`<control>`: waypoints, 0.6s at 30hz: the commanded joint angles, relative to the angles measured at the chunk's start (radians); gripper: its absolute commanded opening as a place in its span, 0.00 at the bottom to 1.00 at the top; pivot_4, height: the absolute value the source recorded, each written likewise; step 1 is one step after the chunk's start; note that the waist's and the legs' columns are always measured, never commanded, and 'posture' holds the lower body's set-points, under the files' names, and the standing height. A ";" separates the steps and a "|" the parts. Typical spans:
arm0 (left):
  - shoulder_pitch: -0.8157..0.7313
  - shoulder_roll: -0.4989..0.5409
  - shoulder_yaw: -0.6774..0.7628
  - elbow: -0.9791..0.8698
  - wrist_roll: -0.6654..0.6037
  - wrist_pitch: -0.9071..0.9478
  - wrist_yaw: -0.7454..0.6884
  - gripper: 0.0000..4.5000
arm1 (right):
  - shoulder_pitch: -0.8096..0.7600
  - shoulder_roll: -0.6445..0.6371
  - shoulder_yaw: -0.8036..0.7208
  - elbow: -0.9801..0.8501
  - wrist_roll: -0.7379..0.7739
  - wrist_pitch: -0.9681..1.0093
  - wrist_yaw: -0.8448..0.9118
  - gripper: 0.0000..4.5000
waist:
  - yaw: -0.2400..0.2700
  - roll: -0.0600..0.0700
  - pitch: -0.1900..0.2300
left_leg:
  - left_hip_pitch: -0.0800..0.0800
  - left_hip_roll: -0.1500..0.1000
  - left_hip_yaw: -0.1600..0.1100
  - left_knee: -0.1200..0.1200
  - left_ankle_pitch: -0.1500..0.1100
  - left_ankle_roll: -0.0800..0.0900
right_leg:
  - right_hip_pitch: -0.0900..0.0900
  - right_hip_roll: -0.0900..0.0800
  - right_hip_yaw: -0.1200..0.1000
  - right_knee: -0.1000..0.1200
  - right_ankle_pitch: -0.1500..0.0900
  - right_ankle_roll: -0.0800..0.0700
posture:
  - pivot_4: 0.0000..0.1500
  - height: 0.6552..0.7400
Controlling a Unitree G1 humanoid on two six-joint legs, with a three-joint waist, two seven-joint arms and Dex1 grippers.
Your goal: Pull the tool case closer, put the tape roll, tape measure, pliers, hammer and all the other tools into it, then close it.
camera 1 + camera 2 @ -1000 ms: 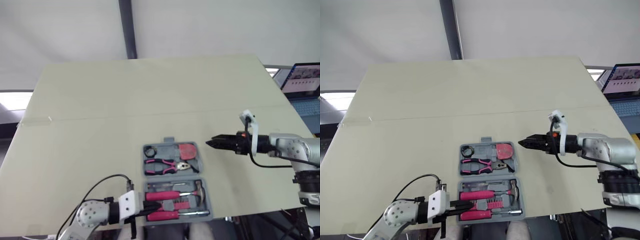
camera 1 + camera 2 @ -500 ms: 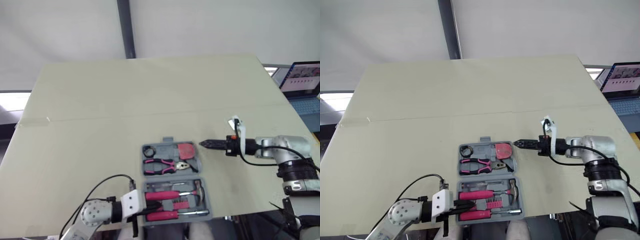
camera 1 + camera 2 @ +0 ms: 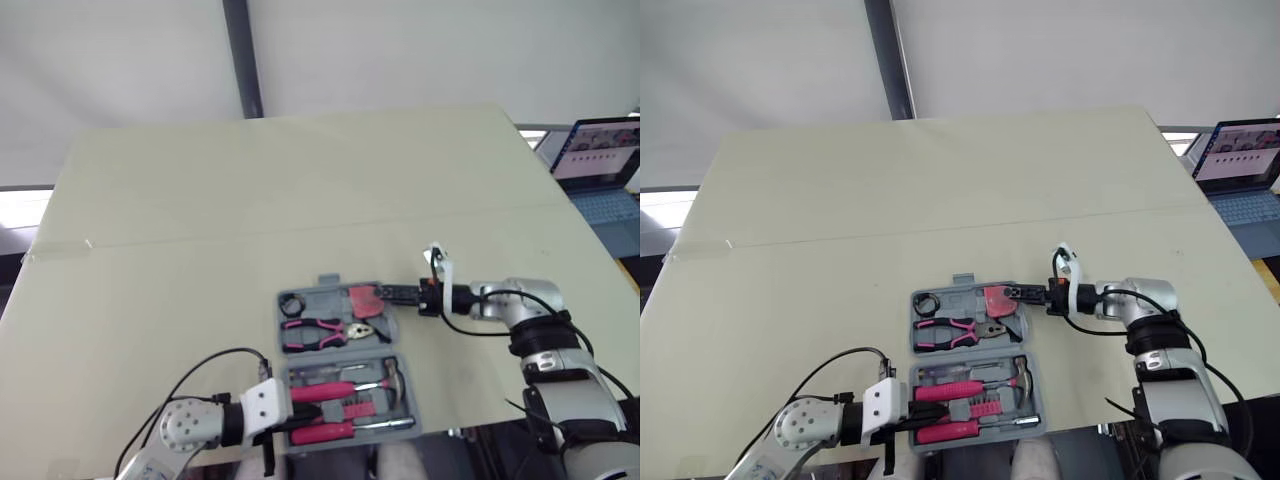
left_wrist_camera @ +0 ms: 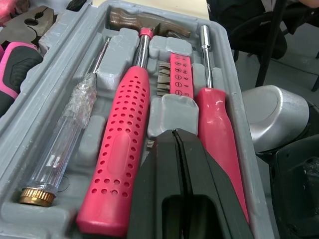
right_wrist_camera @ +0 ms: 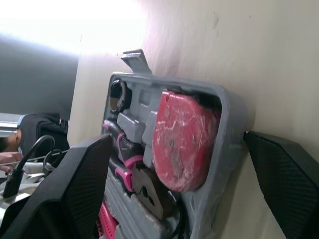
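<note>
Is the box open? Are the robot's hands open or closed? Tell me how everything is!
Grey plastic tool case: open, flat on the table.
Pink-handled hammer: seated in the case's near half.
Pink-and-black pliers: in the far half.
Red tape measure: in the far half.
Black tape roll: in the far half.
Left gripper: shut, over the near half.
Right gripper: open, straddling the case's right wall.
Laptop: open, screen lit.

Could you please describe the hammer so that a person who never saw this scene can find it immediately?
On the beige table lies an open grey tool case; look in its half nearer the robot. The hammer lies there between a clear-handled screwdriver and a smooth pink-handled one. Only it has a dotted pink grip and a dark metal head.
</note>
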State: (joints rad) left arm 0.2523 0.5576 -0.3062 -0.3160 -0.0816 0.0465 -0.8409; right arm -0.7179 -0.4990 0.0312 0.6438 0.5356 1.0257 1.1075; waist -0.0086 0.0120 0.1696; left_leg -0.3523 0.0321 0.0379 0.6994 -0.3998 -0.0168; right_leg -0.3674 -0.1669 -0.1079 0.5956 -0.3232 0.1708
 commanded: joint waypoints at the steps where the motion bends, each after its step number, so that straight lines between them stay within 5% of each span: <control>1: 0.016 0.018 -0.012 -0.013 0.010 0.014 0.000 0.00 | -0.032 0.030 -0.023 0.054 -0.012 -0.041 0.009 0.99 | -0.003 0.000 0.000 | 0.000 0.000 0.000 0.000 0.000 0.000 | 0.000 0.000 0.000 0.000 0.000 0.000 | 1.00 1.00; 7: 0.013 0.023 -0.008 -0.007 0.019 0.016 0.012 0.00 | -0.043 0.035 -0.012 0.007 0.002 -0.010 0.043 0.99 | -0.015 0.001 -0.001 | 0.000 0.000 0.000 0.000 0.000 0.000 | 0.000 0.000 0.000 0.001 0.000 0.000 | 1.00 1.00; 18: -0.008 0.015 0.007 0.022 0.040 -0.001 0.049 0.00 | 0.082 -0.053 -0.057 -0.522 0.184 0.244 0.019 0.99 | -0.018 0.002 -0.001 | -0.001 0.000 0.000 0.000 0.000 0.000 | -0.002 0.000 0.000 0.001 0.000 0.000 | 1.00 1.00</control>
State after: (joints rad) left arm 0.2370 0.5688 -0.3024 -0.3067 -0.0698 0.0395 -0.8115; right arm -0.6486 -0.5512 -0.0114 0.2216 0.6494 1.2223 1.1201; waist -0.0264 0.0139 0.1687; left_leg -0.3530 0.0322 0.0376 0.6989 -0.3999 -0.0168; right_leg -0.3695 -0.1669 -0.1082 0.5971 -0.3232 0.1707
